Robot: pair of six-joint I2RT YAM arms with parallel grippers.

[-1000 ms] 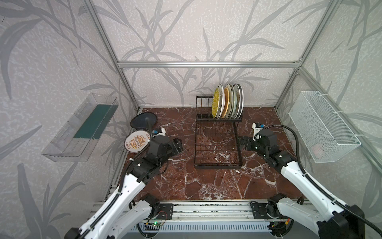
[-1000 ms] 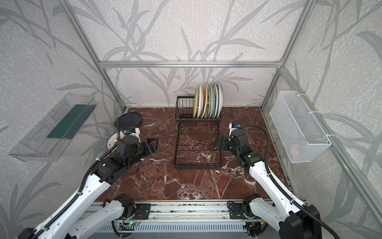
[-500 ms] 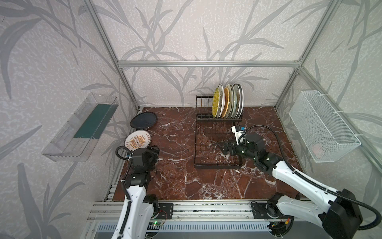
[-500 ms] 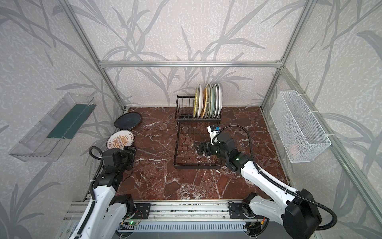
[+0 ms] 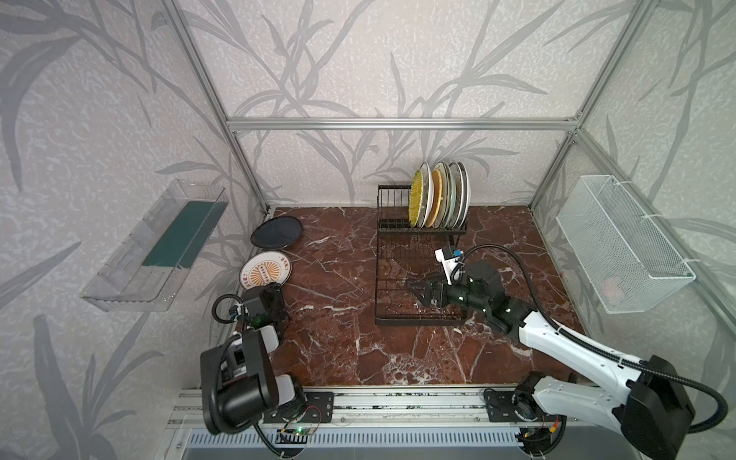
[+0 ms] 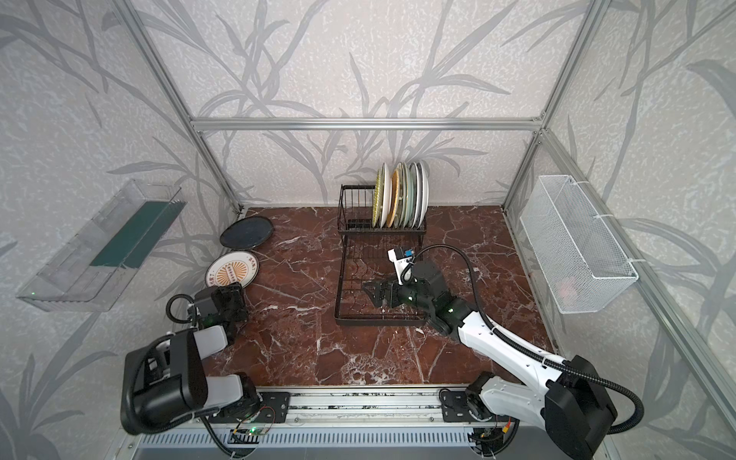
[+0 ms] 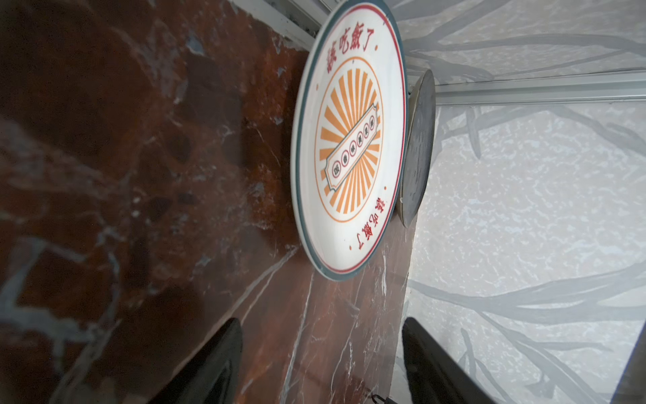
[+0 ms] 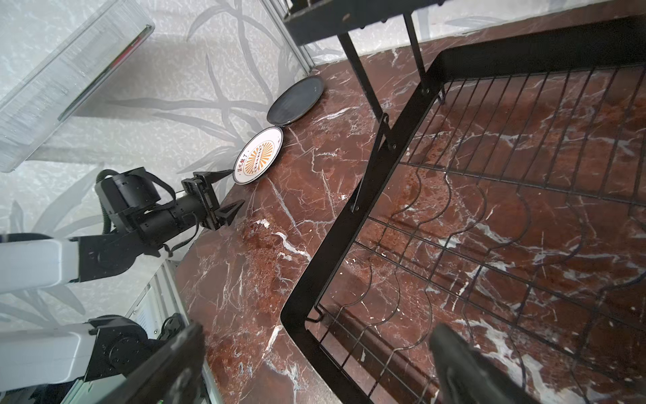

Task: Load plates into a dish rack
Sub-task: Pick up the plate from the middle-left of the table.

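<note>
On the left wall, a clear bin (image 5: 155, 247) is hanging; below it, on the red-brown worktop (image 5: 338, 298), a black plate (image 5: 276, 235) is lying flat near the back corner; just beside it, nearer the front, a white plate with orange rays (image 5: 265, 273) is lying flat too; the left fingers (image 7: 216, 360) are pointing at this white plate from the front; they are hovering near its rim but not touching it; they are standing apart and gripping nothing.

In the middle, the black dish rack (image 5: 376, 278) is sitting on the worktop; a row of plates (image 5: 438, 195) is standing on edge in its raised back part, all packed toward the right end; the nearest one is showing a yellow face.

The right fingers (image 8: 465, 367) are hovering high over the flat front tray of the rack; they are spread wide and gripping nothing; the right arm is reaching in from the front right.

On the right wall, a white mesh basket (image 5: 621, 247) is hanging.
</note>
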